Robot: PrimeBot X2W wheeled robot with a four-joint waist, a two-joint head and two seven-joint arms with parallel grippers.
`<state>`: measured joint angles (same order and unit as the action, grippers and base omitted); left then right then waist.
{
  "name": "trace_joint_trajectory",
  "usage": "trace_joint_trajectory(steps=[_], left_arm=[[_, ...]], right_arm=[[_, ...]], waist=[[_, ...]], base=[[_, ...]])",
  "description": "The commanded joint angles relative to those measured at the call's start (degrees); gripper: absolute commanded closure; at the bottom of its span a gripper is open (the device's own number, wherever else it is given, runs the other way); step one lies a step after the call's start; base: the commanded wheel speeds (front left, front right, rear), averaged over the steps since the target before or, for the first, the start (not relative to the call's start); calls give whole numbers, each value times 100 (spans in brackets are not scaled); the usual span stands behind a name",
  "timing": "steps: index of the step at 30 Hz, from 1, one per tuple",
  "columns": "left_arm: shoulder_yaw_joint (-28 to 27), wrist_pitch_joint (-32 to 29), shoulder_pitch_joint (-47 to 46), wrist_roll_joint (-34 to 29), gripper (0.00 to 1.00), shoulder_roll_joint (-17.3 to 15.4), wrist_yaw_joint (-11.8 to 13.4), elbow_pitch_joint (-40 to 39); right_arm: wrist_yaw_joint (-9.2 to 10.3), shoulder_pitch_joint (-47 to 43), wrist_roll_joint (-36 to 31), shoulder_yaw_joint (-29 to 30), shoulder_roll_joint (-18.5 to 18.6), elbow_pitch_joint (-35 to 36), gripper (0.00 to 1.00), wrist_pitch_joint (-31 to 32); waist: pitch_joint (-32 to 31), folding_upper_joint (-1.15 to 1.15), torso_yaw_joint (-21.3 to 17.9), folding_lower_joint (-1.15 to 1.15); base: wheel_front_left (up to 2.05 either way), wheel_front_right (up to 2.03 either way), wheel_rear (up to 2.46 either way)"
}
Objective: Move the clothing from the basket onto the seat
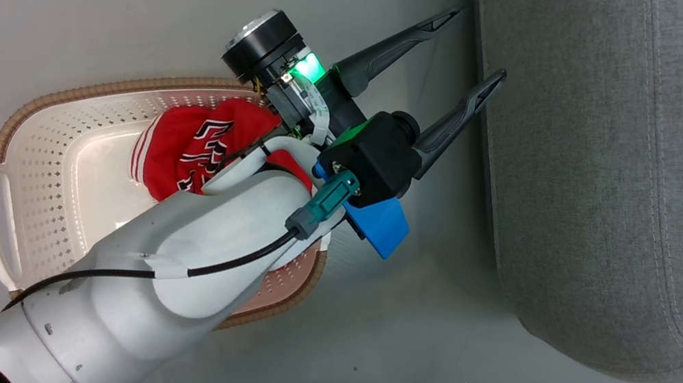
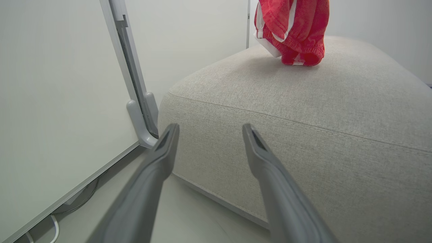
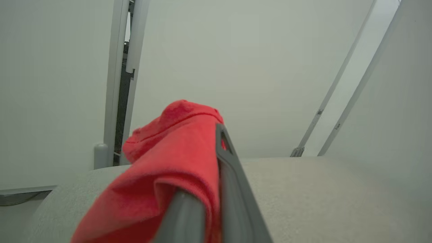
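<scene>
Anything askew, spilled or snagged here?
Nothing spilled or damaged. One oddity: the bright red jersey garment clamped in the right gripper above the grey fabric-upholstered seat drapes over one finger, so it may cling on release. The cream perforated plastic basket stands level.

Pale forearm point(image 1: 216, 233) hides part of the basket point(image 1: 38, 182).

Head view, eight o'clock: I've got a cream-white basket point(image 1: 31, 181) peppered with small holes, its rim point(image 1: 123, 87) brown and woven-looking. In it, a bright red garment point(image 1: 182, 151), black-and-white lettering, white stripes. Three o'clock, grey seat point(image 1: 630, 163), paler stitching. My left gripper point(image 1: 481, 41): dark grey fingers, blue bracket point(image 1: 381, 226), green light point(image 1: 310, 66). Left wrist view, one o'clock: second garment point(image 2: 293, 30), red, white stripes.
</scene>
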<state>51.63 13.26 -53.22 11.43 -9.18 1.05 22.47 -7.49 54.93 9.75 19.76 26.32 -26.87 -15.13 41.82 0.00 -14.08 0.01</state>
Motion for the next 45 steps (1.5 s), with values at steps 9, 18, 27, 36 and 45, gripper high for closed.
trace_joint_trajectory(steps=[9, 18, 27, 36, 45], left_arm=[[51, 40, -39, 22, 0, 11, 65, -11], [60, 111, 29, 121, 0, 119, 93, 99], [-113, 199, 540, 384, 0, 236, 158, 175], [-862, 199, 1501, 576, 0, 138, 363, -243], [-1796, 195, 2469, 497, 0, 128, 409, -567]], right_arm=[[-1, -447, 196, -102, -232, -1128, 100, -4], [-2, -778, 319, -256, -406, -1449, 0, -3], [-1, -2047, -63, -257, -846, -822, 0, -3], [-2, -3177, -55, -735, -1244, 331, 0, -3], [-2, -3856, -94, -1307, -1518, 1288, 0, -3]], waist=[[36, 0, 39, -1], [-206, 0, 4, -1], [-1163, 0, 24, -1], [-2130, 0, 201, -1], [-2900, 0, 647, -1]], base=[[0, 0, 0], [0, 0, 0], [0, 0, 0], [0, 0, 0], [0, 0, 0]])
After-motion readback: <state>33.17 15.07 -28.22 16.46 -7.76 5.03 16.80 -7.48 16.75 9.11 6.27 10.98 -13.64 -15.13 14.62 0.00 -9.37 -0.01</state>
